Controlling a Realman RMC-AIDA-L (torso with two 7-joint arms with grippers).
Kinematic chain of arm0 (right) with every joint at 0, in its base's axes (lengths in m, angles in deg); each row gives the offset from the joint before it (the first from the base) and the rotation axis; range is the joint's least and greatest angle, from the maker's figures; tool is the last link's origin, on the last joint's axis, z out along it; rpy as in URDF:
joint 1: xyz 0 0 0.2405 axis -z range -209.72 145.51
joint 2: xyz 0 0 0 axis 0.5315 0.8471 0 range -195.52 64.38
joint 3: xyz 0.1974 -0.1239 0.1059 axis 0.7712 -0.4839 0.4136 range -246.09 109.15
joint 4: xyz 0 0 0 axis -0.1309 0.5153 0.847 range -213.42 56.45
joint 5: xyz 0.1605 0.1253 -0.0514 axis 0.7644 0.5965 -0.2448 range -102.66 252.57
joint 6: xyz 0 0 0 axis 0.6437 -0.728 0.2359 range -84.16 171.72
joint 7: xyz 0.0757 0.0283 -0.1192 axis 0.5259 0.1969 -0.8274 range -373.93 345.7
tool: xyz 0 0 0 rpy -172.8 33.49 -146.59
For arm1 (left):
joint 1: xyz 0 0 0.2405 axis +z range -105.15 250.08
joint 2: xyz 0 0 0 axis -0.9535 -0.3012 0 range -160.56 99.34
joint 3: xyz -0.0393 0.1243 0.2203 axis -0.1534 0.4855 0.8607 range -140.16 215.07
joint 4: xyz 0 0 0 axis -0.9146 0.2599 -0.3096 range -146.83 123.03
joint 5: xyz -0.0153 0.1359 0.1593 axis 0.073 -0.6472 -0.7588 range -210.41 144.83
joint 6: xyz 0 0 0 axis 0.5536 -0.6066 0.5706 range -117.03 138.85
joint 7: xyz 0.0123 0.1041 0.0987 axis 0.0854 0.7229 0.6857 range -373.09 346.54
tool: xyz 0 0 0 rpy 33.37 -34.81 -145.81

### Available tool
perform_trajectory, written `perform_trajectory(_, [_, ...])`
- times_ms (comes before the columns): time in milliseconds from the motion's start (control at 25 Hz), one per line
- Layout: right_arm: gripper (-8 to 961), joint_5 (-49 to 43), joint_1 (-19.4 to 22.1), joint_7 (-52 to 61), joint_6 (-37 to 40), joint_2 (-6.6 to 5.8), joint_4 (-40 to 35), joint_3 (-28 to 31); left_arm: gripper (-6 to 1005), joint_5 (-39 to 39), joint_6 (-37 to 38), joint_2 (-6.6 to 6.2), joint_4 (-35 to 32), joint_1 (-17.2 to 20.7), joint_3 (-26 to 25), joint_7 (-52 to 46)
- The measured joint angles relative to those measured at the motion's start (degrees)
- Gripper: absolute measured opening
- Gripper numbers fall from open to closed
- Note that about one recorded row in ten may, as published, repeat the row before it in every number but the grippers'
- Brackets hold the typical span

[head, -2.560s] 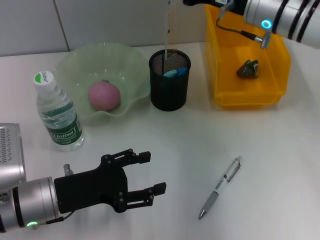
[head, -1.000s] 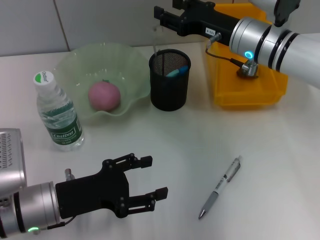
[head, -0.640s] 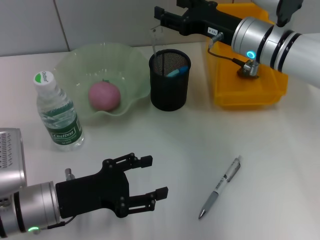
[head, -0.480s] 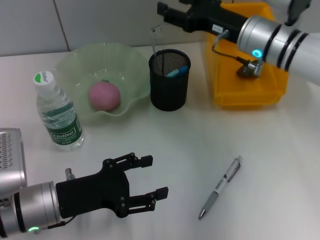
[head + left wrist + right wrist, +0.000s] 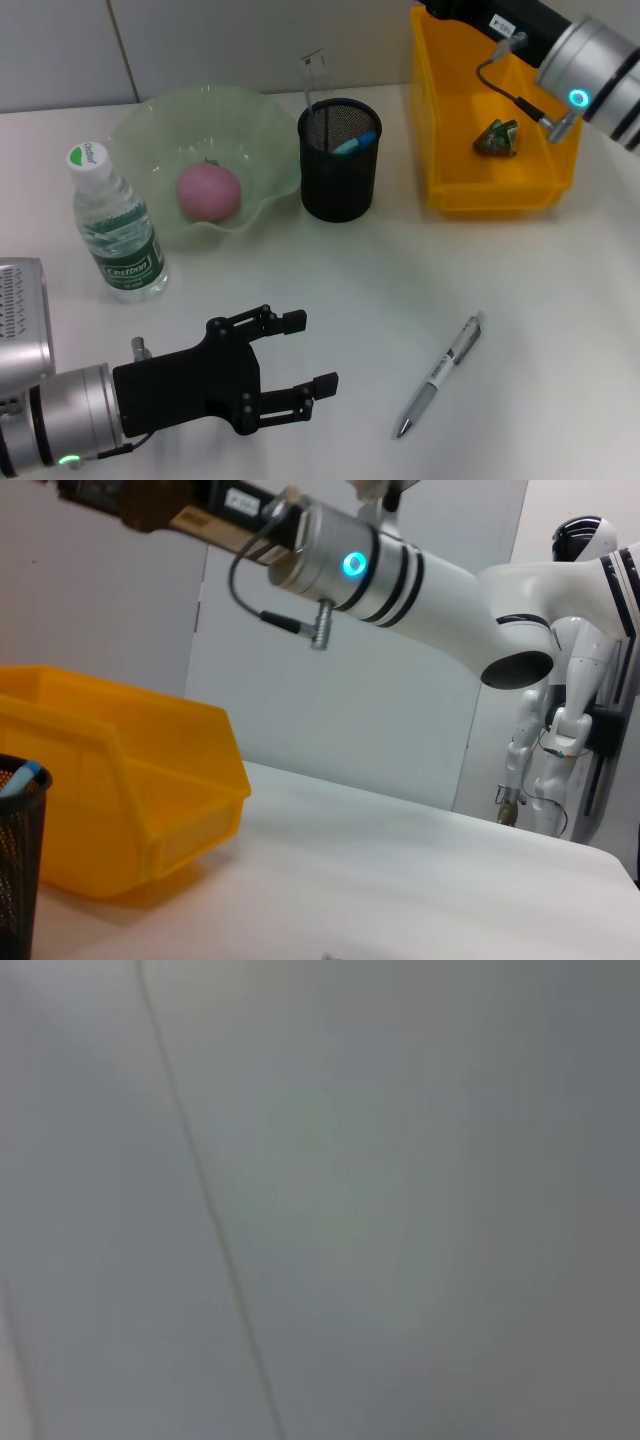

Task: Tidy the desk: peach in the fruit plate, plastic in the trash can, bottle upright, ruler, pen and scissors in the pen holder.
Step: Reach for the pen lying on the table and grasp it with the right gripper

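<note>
Pen (image 5: 440,375) lying near right on the desk, well apart from the far pen holder (image 5: 340,160); my left gripper (image 5: 285,365), fingers spread and empty, risks nudging it rolling; right gripper partly seen.

- Bare table (image 5: 540,330) is lying open all around the pen (image 5: 440,374), nothing crowding it.
- The pen holder (image 5: 340,160) is standing just beside the fruit plate (image 5: 150,130), leaving no gap there.
- The ruler (image 5: 311,80) is sticking up from the holder's mouth, narrowing entry from above.
- The right arm (image 5: 590,60) is hanging over the yellow bin (image 5: 445,190).
</note>
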Motion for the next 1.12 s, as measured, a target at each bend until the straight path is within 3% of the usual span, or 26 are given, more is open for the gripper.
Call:
perform_trajectory(160, [752, -2.3, 2.8, 8.4, 2.7, -0.33, -5.2, -2.8, 801, 0.0, 0.1, 0.08, 0.0, 0.4, -0.1, 0.0])
perform_trajectory(320, [751, -11.6, 5.8, 21.1, 6.2, -0.67, -13.3, -3.7, 801, -0.1, 0.1, 0.11, 0.0, 0.7, 0.0, 0.1])
perform_trajectory(480, [751, -24.6, 6.5, 31.1, 19.9, -2.47, -19.3, -1.3, 801, -0.2, 0.8, 0.08, 0.0, 0.7, 0.4, 0.3])
perform_trajectory(520, [751, -24.6, 6.5, 31.1, 19.9, -2.47, -19.3, -1.3, 801, -0.2, 0.8, 0.08, 0.0, 0.7, 0.4, 0.3])
perform_trajectory(680, [752, -40.6, 4.2, 38.9, 34.9, -3.7, -24.2, 3.0, 801, -0.4, 1.5, -0.29, 0.0, 0.7, 0.5, 0.9])
perform_trajectory(1120, [750, -62.8, -3.4, 41.5, 47.2, -4.85, -27.4, 2.4, 801, -0.5, 2.6, -0.95, 0.2, 0.8, 0.5, 0.9])
